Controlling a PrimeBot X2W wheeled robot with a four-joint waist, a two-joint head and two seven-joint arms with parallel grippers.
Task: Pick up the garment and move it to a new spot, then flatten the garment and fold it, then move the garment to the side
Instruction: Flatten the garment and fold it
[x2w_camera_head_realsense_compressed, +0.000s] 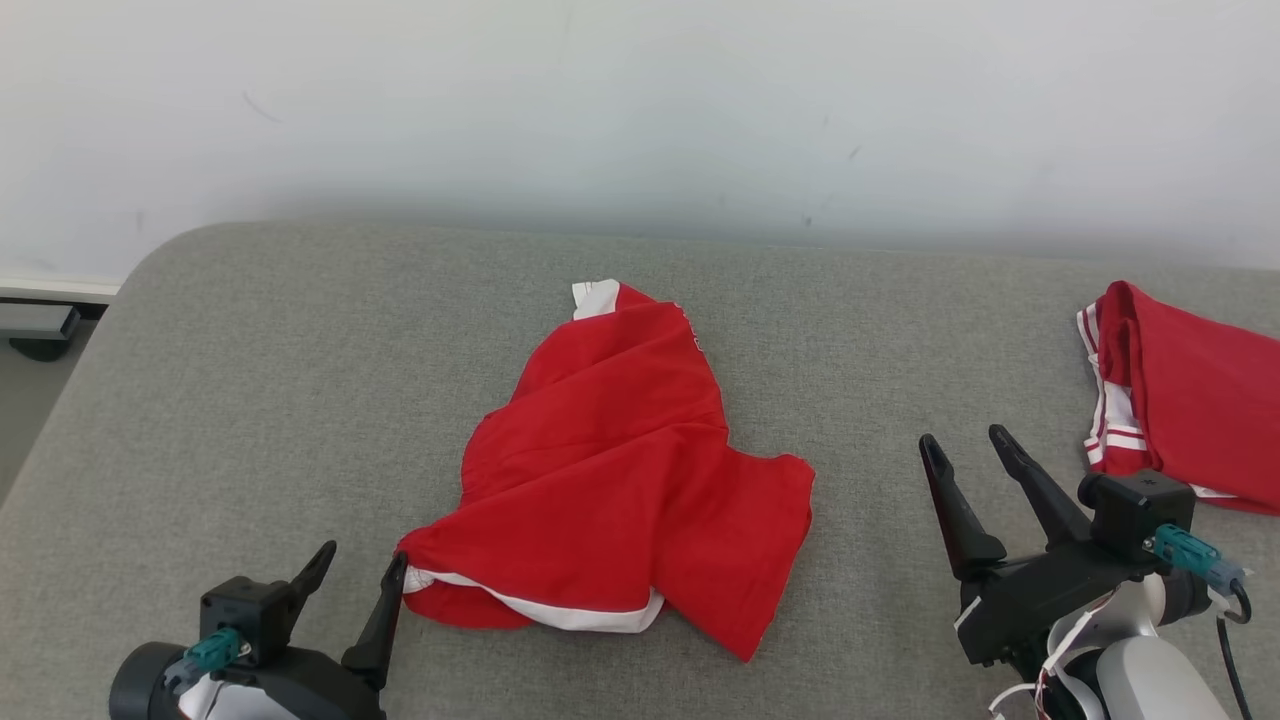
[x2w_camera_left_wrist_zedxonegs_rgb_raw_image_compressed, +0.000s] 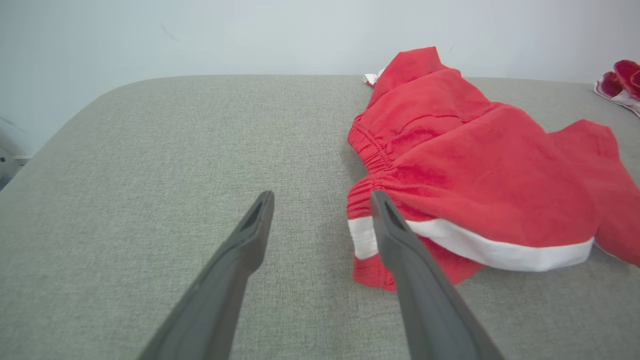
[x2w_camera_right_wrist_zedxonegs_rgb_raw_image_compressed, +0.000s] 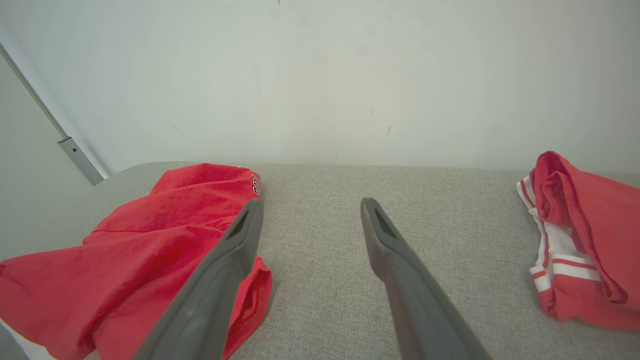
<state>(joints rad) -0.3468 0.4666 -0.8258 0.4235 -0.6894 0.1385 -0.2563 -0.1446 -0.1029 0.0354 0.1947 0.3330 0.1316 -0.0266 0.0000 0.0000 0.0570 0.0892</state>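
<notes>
Closest to the head camera, my left gripper (x2w_camera_head_realsense_compressed: 364, 555) is spread wide with nothing between its fingers. One fingertip sits right at the near-left corner of the garment (x2w_camera_head_realsense_compressed: 620, 470), and I cannot tell whether it touches the cloth. The garment is a pair of red shorts lying crumpled, with folds across it and a white band (x2w_camera_head_realsense_compressed: 560, 612) along its near edge. My right gripper (x2w_camera_head_realsense_compressed: 964, 438) is off to the garment's right, clear of it, also spread and empty. Under the garment is the grey pad (x2w_camera_head_realsense_compressed: 250, 380). Farther to the garment's right, past my right gripper, lies a second red garment (x2w_camera_head_realsense_compressed: 1180, 390).

Flattening looks like the work ahead, and I see three risks. If I pinch at that corner I may catch only the top layer, so the folds underneath travel with it. A sideways sweep of the finger at the corner could drag the cloth and bunch it further. Reaching wide with my right arm could snag the second red garment.

The left wrist view shows me the gathered elastic waistband (x2w_camera_left_wrist_zedxonegs_rgb_raw_image_compressed: 367, 155) at the garment's left edge and how the layers stack at the corner, which the head view flattens into plain red. The right wrist view shows dark lettering (x2w_camera_right_wrist_zedxonegs_rgb_raw_image_compressed: 256, 187) on the garment's far edge and a loose, open fold beside my finger. The head view alone gives me the whole outline with both grippers placed around it.
</notes>
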